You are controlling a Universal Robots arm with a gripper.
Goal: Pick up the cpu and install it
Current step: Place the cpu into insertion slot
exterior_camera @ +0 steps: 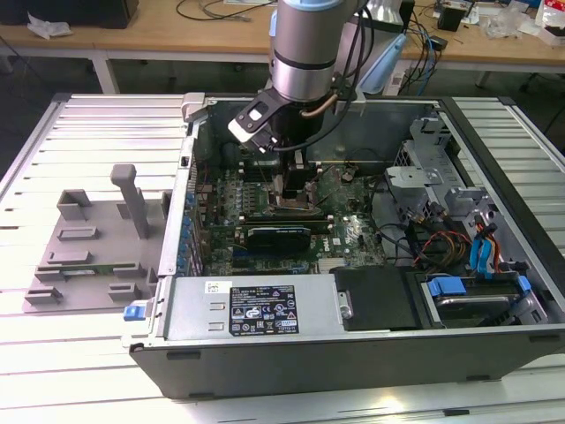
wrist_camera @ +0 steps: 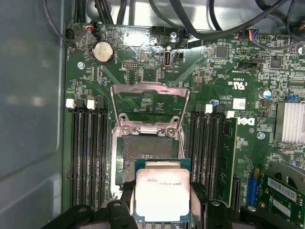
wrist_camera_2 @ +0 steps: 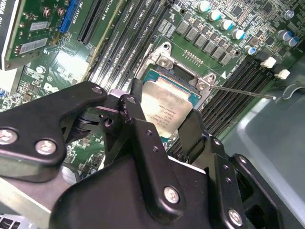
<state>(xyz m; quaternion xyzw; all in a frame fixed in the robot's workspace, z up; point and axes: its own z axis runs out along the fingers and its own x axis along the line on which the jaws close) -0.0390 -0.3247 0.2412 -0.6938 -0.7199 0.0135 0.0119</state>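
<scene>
First wrist view, cpu: we see the cpu level, metal plate up, hanging over the end of the open socket away from the raised load plate, not yet seated.
Gripper: on the gripper, two black fingers clamp opposite edges of the cpu; we judge this spares its underside contacts.
Load plate: swung upright, leaving the socket bare for the chip.
Socket position: mid-motherboard, between two banks of memory slots.
Writing: print on the cpu's plate, white lettering on the motherboard, and a black label on the power supply; we leave it unread.
</scene>
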